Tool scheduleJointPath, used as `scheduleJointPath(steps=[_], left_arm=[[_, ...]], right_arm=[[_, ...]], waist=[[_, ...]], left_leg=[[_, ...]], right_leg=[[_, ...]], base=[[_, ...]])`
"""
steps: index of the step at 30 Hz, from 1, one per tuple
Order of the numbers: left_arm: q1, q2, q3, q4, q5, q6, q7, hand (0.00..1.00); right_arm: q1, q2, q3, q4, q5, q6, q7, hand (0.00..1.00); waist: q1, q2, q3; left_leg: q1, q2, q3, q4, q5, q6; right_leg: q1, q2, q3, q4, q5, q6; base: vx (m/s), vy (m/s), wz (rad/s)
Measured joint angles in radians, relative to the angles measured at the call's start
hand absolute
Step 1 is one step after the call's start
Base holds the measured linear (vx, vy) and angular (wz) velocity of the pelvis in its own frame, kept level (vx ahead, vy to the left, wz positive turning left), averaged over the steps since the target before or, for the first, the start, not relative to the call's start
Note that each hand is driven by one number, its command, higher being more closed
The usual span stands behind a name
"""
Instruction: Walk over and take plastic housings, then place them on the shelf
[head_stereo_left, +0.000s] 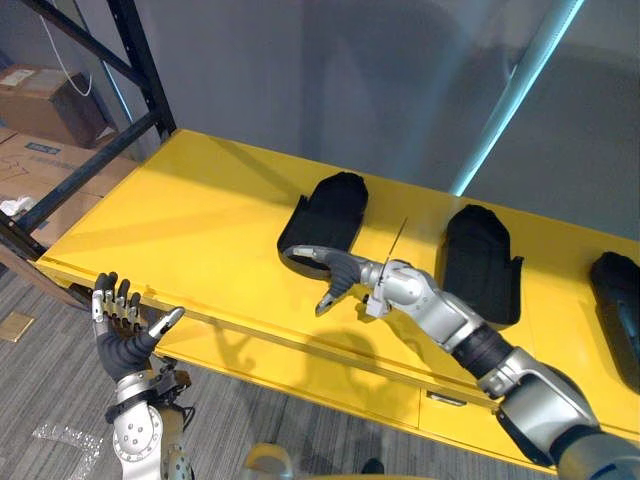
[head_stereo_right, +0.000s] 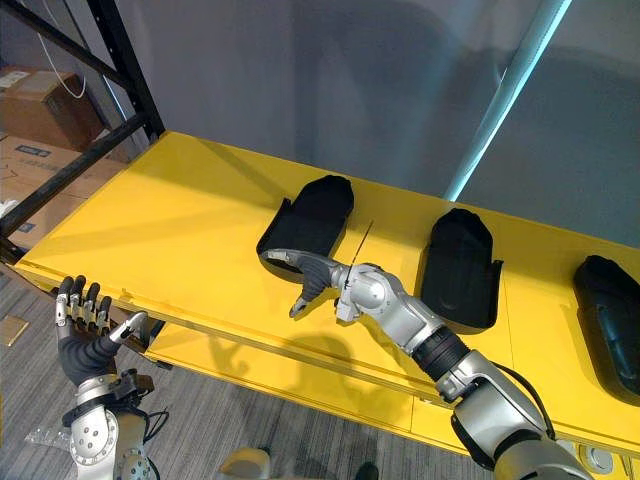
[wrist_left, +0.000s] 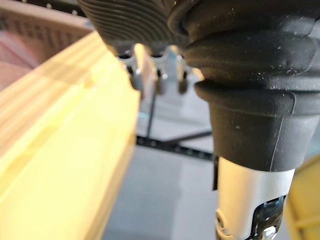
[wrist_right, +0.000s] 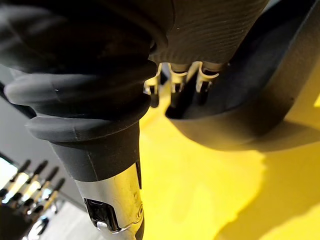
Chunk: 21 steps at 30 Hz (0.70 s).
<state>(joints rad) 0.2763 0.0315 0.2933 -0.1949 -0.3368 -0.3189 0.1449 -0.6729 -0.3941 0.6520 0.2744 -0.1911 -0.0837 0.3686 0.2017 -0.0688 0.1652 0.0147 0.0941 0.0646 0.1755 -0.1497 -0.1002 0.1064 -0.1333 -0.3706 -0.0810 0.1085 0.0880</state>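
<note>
A black plastic housing (head_stereo_left: 330, 210) lies flat on the yellow shelf (head_stereo_left: 180, 210), about midway along it. The right hand (head_stereo_left: 340, 268) is at the housing's end nearest the shelf's front edge. Its fingers (wrist_right: 175, 90) are stretched out straight across that rim and grip nothing, and the thumb points down toward the shelf. A second housing (head_stereo_left: 482, 260) and a third housing (head_stereo_left: 618, 300) lie further toward the shelf's right end, each apart from the others. The left hand (head_stereo_left: 125, 335) is raised just below the shelf's front edge near its left corner, fingers upright and relaxed, empty. A black rack post (head_stereo_left: 140, 60) rises at the shelf's left end, with cardboard boxes (head_stereo_left: 45, 100) beyond it.
</note>
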Motion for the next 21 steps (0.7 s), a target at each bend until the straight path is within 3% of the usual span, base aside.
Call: scheduleJointPath(steps=[3,7,10,14,17,21], left_arm=[[0.0,0.0,0.0,0.0,0.0,0.001,0.0,0.0],[0.0,0.001,-0.001,0.0,0.0,0.009,-0.001,0.0],[0.0,0.001,-0.004,0.0,-0.001,0.01,-0.001,0.0],[0.0,0.001,-0.011,0.004,-0.008,0.0,-0.001,0.0],[0.005,0.0,-0.025,0.002,-0.008,-0.015,-0.015,0.0],[0.012,0.0,-0.051,-0.049,-0.018,-0.025,-0.05,0.0]], right_arm=[[0.0,-0.011,0.001,-0.02,-0.002,0.001,0.002,0.0],[0.0,-0.012,-0.001,-0.033,-0.053,0.001,-0.096,0.0],[0.002,-0.008,-0.048,-0.022,-0.135,-0.015,-0.274,0.0],[0.006,0.004,-0.202,-0.023,-0.218,-0.095,-0.486,0.0],[0.093,0.036,-0.328,-0.185,-0.211,-0.12,-0.587,0.0],[0.328,0.077,-0.48,-0.513,-0.082,-0.137,-0.615,0.0]], waist=[[0.0,-0.001,0.0],[0.0,-0.003,-0.002],[0.0,-0.002,-0.002],[-0.006,-0.001,-0.001],[-0.024,0.001,-0.003],[-0.075,0.003,-0.004]], left_leg=[[0.0,0.0,0.0,0.002,0.0,0.0],[0.001,-0.001,-0.001,0.005,0.0,0.0],[0.0,-0.001,-0.001,0.008,0.0,0.0],[0.0,-0.001,0.001,0.007,-0.003,0.0],[0.003,0.001,0.025,0.011,-0.008,-0.001],[0.023,0.012,0.093,0.011,-0.021,-0.005]], right_leg=[[0.0,0.0,0.0,0.0,0.0,0.0],[-0.001,-0.001,-0.001,0.0,0.0,0.0],[-0.001,-0.001,-0.001,0.0,0.0,0.001],[-0.002,-0.001,0.003,0.0,0.0,0.0],[-0.014,-0.001,0.023,0.0,0.001,0.001],[-0.034,0.01,0.089,0.0,0.01,0.002]], base=[[0.0,0.0,0.0],[0.0,0.0,0.0],[0.0,0.0,0.0],[-0.01,0.004,-0.01],[0.0,0.022,-0.18],[0.02,0.026,-0.47]])
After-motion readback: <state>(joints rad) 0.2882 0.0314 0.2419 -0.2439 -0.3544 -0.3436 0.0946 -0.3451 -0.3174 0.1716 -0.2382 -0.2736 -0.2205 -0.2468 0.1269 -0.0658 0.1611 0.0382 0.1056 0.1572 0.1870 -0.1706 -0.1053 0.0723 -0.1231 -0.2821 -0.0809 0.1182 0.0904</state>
